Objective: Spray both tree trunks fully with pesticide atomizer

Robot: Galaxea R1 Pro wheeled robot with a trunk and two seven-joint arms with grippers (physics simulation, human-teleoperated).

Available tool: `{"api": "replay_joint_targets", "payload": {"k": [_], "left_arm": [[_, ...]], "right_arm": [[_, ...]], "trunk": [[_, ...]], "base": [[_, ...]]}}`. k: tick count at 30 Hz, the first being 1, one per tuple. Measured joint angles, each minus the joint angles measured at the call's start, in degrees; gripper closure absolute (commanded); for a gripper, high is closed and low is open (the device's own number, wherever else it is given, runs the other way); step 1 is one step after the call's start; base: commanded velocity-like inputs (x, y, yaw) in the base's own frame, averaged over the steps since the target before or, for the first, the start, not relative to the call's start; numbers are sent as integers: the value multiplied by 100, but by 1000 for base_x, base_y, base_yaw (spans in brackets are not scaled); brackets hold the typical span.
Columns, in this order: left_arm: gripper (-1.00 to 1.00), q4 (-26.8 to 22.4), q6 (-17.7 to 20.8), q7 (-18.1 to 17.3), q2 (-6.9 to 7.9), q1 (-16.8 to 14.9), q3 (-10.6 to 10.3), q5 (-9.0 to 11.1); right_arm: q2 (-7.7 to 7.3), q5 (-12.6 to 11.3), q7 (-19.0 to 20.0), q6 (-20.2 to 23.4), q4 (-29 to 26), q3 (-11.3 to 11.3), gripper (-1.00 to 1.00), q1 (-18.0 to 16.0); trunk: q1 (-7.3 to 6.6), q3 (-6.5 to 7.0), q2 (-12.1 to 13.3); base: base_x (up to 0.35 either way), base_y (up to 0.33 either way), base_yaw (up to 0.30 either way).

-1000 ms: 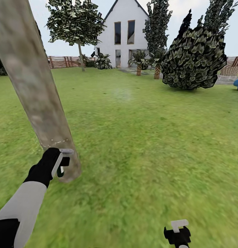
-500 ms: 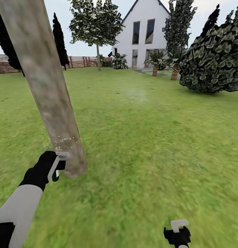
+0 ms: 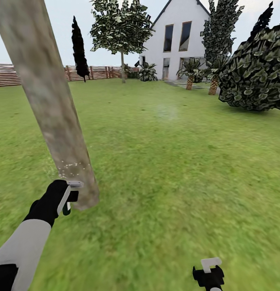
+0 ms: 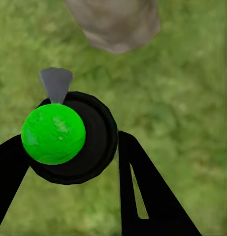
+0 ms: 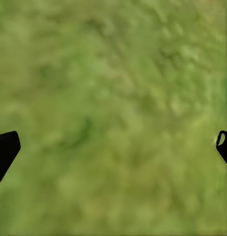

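Note:
My left gripper [image 3: 71,195] is shut on the pesticide atomizer [image 4: 69,137], a round black bottle with a bright green top and a grey nozzle. In the head view a dark sliver of the atomizer [image 3: 67,209] peeks out below the fingers. The gripper hovers right beside the foot of a thick, pale, leaning tree trunk [image 3: 51,105], whose base also appears as a trunk [image 4: 115,22] past the nozzle. A band of whitish pesticide specks [image 3: 73,165] dots the bark just above the gripper. A second leafy tree [image 3: 121,28] stands far across the lawn. My right gripper [image 3: 211,268] is open over grass, its fingertips [image 5: 5,147] far apart.
Green lawn [image 3: 176,169] spreads all around. A large dark bush [image 3: 253,68] sits at the right, a white house [image 3: 176,36] and small palms [image 3: 190,70] at the back, and a reddish slat fence [image 3: 18,74] along the left.
The camera has swung left, shifting the whole scene rightward. More white specks have appeared on the trunk above my left gripper, which stays shut on the atomizer at the trunk's base.

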Motion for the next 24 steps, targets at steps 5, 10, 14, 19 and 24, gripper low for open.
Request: {"api": "replay_joint_targets", "payload": {"k": [5,10,14,19,24], "left_arm": [[100,7,-7,35,49,143,9,-9],[100,2,-18,32,58,252,9,-25],[100,3,-65,-17,32,332,289,6],[100,-27,-375,36,37,721,395,-9],[100,-91,-385,49,-18,769,383,13]], "right_arm": [[1,-2,-4,0,1,0,-100,-1],[3,-3,-4,0,2,0,-100,-1],[6,1,-5,0,0,0,-100,0],[3,2,-5,0,0,0,-100,0],[11,4,-5,0,2,6,-100,-1]], "trunk": [[0,0,0],[0,0,0],[-1,0,0],[-1,0,0],[-1,0,0]], "base": [[0,-276,109],[0,-276,273],[70,-276,92],[145,-276,11],[116,-286,235]]}}
